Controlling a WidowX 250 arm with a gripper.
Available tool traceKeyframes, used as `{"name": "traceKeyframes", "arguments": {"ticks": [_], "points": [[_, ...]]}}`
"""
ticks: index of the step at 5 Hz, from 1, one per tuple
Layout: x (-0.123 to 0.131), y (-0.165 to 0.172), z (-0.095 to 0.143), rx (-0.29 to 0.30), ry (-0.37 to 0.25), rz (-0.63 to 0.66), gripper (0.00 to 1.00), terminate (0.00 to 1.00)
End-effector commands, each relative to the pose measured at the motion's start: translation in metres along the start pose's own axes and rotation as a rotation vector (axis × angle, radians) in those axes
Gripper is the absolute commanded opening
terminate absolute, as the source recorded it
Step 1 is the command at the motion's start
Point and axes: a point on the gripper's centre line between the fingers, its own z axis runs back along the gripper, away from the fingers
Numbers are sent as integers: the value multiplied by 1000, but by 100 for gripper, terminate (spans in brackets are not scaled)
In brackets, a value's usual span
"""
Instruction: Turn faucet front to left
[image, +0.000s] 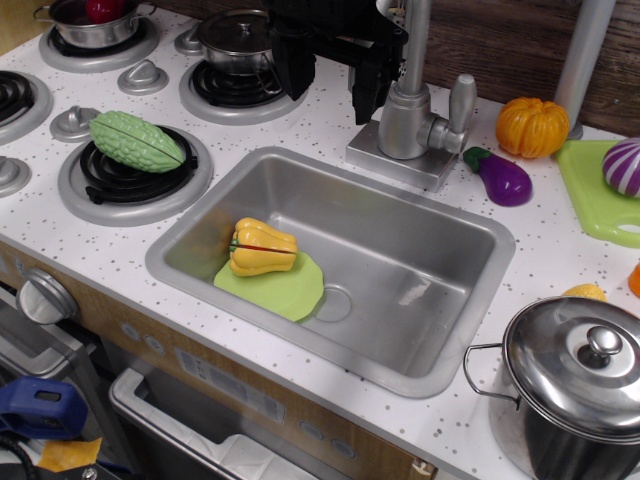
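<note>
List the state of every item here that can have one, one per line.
faucet: pipe upright, side lever raised.
hand: beside the faucet pipe, dark; open or shut unclear.
sink: dry; holds a green plate with a yellow squash on it.
large pot: lid on.
small pot: lid on, on a burner.

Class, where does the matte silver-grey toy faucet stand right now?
The faucet stands behind the steel sink, at its far rim, with the black gripper just left and a purple toy eggplant right.
</note>
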Motion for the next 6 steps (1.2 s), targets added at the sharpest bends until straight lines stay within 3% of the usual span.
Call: {"name": "traceKeyframes", "arguments": {"ticks": [1, 2, 4, 6], "points": [[0, 0, 0, 0, 0, 0, 100, 0], [9, -3, -10, 79, -92, 43, 100, 0], [24, -4, -4, 224, -261, 82, 100, 0], [38, 11, 2, 278, -351, 113, 100, 0]]}}
